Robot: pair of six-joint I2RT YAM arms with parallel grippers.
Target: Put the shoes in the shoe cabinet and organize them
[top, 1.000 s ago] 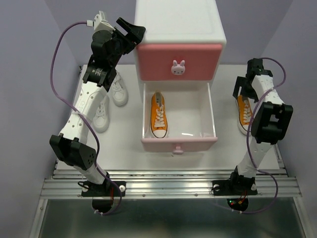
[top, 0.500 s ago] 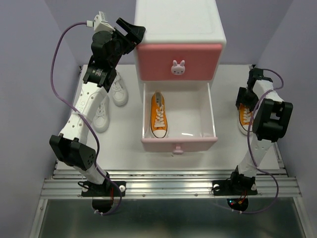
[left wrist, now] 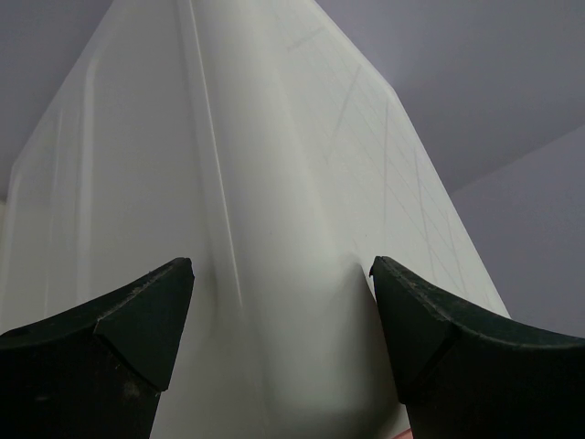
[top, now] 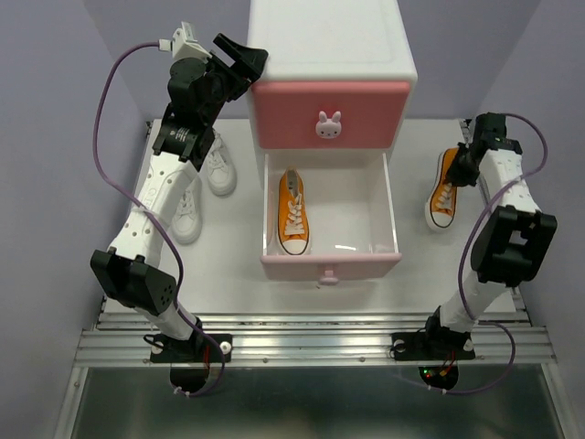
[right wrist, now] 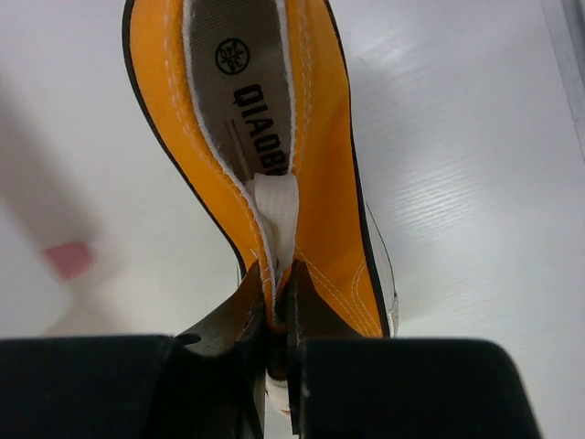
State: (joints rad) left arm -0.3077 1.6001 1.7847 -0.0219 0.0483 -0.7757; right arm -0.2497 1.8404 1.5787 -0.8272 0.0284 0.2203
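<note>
The shoe cabinet [top: 334,46] stands at the back centre, and its lower pink drawer [top: 331,266] is pulled open. One orange shoe [top: 292,212] lies in the left half of that drawer. My right gripper [top: 463,168] is shut on the second orange shoe [top: 441,201], right of the drawer. In the right wrist view its jaws [right wrist: 279,297] pinch the orange shoe [right wrist: 274,119] at the canvas wall beside the tongue. Two white shoes [top: 219,166] [top: 187,212] lie left of the cabinet. My left gripper [top: 243,55] [left wrist: 281,274] stands open at the cabinet's [left wrist: 256,183] upper left corner, holding nothing.
The upper pink drawer [top: 331,102] with its bunny knob [top: 329,124] is shut. The right half of the open drawer [top: 361,215] holds nothing. Purple walls close in on both sides. A metal rail [top: 311,346] runs along the near edge.
My right gripper came down on the orange shoe, shut on it, and swung it toward the back; the shoe now sits tilted. The left arm has not moved.
</note>
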